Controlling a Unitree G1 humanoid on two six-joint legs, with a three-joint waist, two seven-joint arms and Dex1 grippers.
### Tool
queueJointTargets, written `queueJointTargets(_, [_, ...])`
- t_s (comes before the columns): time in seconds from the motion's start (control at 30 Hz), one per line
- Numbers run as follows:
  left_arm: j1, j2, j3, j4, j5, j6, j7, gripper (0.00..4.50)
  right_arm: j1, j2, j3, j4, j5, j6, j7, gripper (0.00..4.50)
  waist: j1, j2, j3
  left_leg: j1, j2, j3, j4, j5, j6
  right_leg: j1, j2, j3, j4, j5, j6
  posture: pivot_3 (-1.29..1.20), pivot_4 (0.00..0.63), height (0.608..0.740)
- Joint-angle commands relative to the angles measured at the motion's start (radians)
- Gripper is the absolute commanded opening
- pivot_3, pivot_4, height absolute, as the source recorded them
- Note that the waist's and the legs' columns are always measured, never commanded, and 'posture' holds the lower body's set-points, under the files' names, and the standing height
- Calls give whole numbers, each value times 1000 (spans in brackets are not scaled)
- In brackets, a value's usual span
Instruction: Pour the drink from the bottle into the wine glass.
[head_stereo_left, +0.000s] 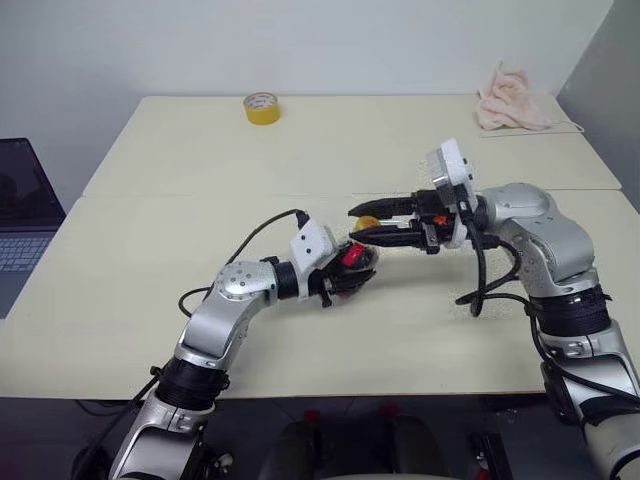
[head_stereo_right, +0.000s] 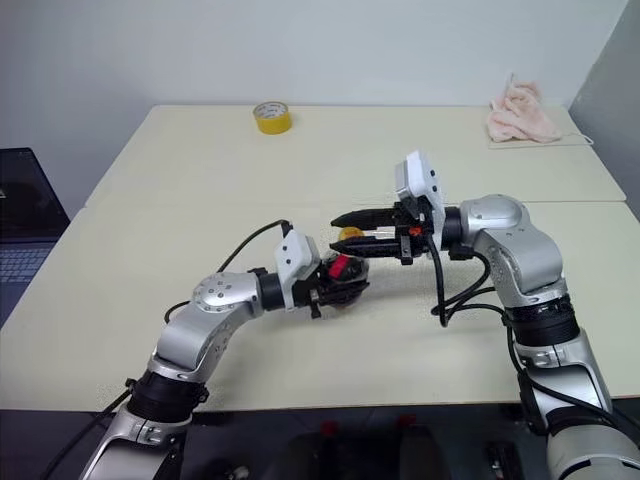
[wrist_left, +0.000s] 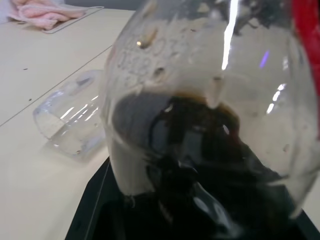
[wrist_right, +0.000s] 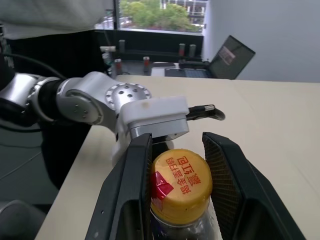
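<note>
Held above the pale desk (head_stereo_left: 150, 290), small squat clear plastic bottle (head_stereo_left: 356, 259) in left pincer (head_stereo_left: 345, 277); right pincer (head_stereo_left: 365, 223) straddles its yellow cap (wrist_right: 181, 178), fingers just beside it.

Cap (wrist_right: 181, 179): we see red Chinese characters printed on the yellow top of the bottle (wrist_left: 210, 125), with a red mark at about 8 o'clock of them; we cannot read them surely.
Bottle wall: we make out faint stamped digits on the clear plastic, too blurred to read.
Laptop (wrist_right: 231, 56): we see a small reddish sticker on its lid, unreadable.
</note>
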Motion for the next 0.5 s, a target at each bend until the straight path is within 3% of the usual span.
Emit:
queueJointTargets(0.03, [-27, -8, 24, -62, -28, -11, 7, 2068, -1, -15, 62, -40, 26, -30, 149, 1257, 3, 0, 0, 0, 0, 0, 0, 0, 0, 0, 0, 0, 0, 0, 0, 0, 150, 740])
queueJointTargets(0.27, [-45, -16, 3, -46, -22, -18, 1, 2068, -3, -46, 114, -59, 14, -49, 247, 1257, 5, 0, 0, 0, 0, 0, 0, 0, 0, 0, 0, 0, 0, 0, 0, 0, 150, 740])
queueJointTargets(0.5, [-52, -22, -1, -26, -15, -31, 2, 2068, -5, -42, 108, -67, 8, -24, 188, 1257, 6, 0, 0, 0, 0, 0, 0, 0, 0, 0, 0, 0, 0, 0, 0, 0, 150, 740])
